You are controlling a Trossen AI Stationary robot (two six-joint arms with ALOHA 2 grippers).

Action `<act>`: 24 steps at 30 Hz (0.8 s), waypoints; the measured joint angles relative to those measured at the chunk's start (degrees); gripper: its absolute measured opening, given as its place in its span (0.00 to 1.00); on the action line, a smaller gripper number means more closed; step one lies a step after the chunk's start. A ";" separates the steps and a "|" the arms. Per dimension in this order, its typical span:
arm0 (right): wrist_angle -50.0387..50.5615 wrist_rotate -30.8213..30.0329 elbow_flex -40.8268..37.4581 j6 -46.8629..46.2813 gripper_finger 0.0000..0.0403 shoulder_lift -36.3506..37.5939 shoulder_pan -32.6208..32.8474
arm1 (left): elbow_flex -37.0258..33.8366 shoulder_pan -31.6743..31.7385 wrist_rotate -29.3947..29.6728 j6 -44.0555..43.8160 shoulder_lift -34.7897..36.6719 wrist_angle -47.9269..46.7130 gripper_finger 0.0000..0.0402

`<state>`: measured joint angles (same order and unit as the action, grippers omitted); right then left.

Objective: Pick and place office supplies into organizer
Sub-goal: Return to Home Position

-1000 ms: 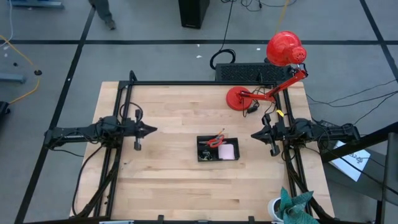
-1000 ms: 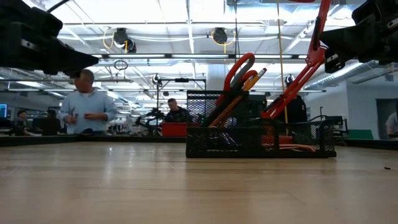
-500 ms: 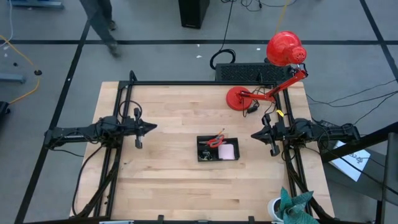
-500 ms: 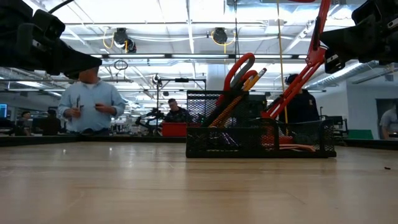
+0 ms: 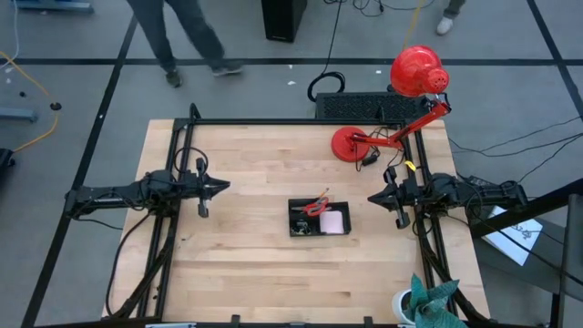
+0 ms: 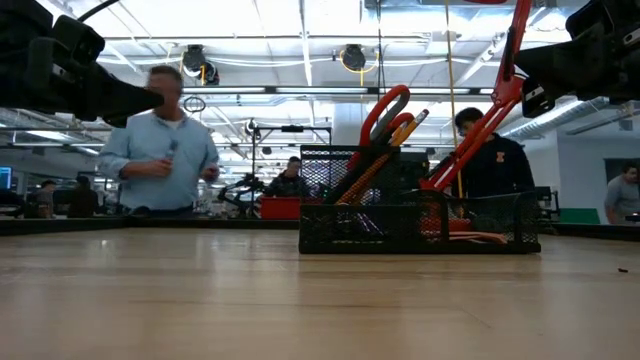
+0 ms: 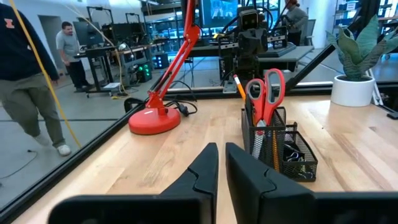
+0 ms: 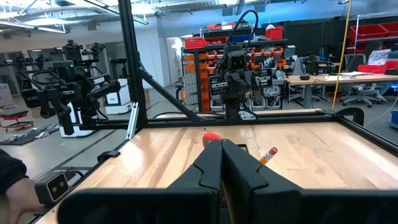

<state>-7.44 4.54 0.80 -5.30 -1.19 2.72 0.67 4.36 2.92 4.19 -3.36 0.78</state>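
The organizer (image 5: 319, 219) is a small black mesh tray standing near the middle of the table. Red-handled scissors (image 6: 385, 110) and an orange pencil (image 6: 410, 125) stand slanted in it, and a pink sticky-note pad (image 5: 333, 222) lies in its right compartment. My left gripper (image 5: 224, 188) hovers slightly open to the organizer's left, well above the wood, pointing at it. My right gripper (image 5: 372, 197) hovers shut to its right, also raised. In the left wrist view the organizer (image 7: 281, 149) and the scissors (image 7: 266, 93) show beyond my left gripper (image 7: 221, 155).
A red desk lamp's round base (image 5: 351, 144) sits toward the far right of the table, with its arm and head (image 5: 419, 71) reaching past the far edge. A dark keyboard (image 5: 364, 107) lies beyond that edge. A teal plant in a white pot (image 5: 426, 302) stands at the near right corner. People move in the room behind.
Both arms and the organizer have kept still. Only the people beyond the table's far edge have walked across the room.
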 joint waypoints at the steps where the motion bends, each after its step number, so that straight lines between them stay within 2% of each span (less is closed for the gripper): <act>1: 0.00 0.00 0.00 0.00 0.00 0.00 0.00 | 0.00 0.00 0.00 0.01 0.00 0.00 0.10; 24: 0.00 0.02 0.02 0.00 0.00 0.00 0.01 | -0.11 0.00 0.31 0.02 0.00 2.32 0.10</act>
<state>-7.44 4.56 0.82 -5.30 -1.19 2.73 0.56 4.36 3.22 4.21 -3.36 3.09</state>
